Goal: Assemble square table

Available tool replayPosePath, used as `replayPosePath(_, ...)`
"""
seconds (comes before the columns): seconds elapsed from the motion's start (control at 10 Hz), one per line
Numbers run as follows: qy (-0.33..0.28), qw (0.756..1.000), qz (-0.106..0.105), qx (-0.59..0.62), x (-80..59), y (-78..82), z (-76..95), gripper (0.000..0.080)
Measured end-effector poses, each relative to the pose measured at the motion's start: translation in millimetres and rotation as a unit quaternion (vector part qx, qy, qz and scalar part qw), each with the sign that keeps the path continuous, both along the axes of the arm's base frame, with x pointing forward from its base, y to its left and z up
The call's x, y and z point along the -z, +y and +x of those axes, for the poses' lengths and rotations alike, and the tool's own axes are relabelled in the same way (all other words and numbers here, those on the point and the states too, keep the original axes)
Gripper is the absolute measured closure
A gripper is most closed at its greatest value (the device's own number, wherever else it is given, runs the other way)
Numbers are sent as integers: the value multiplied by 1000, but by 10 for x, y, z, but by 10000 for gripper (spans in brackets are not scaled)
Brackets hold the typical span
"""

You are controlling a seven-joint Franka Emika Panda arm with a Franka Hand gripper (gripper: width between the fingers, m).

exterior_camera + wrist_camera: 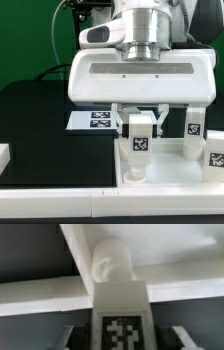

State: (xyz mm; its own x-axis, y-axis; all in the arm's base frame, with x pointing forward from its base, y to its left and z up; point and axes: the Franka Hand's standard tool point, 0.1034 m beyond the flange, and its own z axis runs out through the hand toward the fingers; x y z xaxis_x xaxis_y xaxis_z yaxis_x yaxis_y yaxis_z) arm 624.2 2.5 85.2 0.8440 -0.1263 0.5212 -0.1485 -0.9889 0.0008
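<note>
Ext view: gripper [140, 128] hangs low over the slab [165, 172], fingers clamped on a leg [139, 134], tag facing cam. The leg is upright, its lower end at or just above the slab near the corner closest to cam on the ext view's left. Can't tell if it's seated in a hole or only touching. Two more legs [193, 126] [216, 152] stand by the slab's edge on the ext view's right, each upright w/ tag showing. Whether those are screwed in or just parked there isn't clear. Marker board [92, 119] lies flat behind the gripper, on the black table [35, 115]. A plain white block [4, 155] sits at the ext view's left edge, cut off by the frame.

Progress, my read: mid-task, this leg is being placed or screwed in. A fourth leg is partly visible behind the held one. Slab is cropped at the right, so its right-hand corners are out of shot.

Wrist view: the held leg [121, 308] fills the centre, tag readable, finger pads [184, 336] close on both sides, so a narrow grip on the leg. Its rounded tip points at the slab [40, 297], which is blurred. No hole is discernible, so alignment can't be judged.
</note>
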Motion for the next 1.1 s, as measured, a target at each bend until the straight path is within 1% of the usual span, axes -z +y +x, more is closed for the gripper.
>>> replayPosePath(0.4, -1, 1000, -4, 1, 54, -28, -12, 515)
replayPosePath(0.6, 5, 1000, -4, 2, 105, -49, -35, 515)
replayPosePath(0.9, 7, 1000, -3, 2, 110, -44, -39, 515)
replayPosePath(1.0, 7, 1000, -3, 2, 111, -44, -40, 353)
replayPosePath(1.1, 8, 1000, -3, 2, 112, -44, -40, 227)
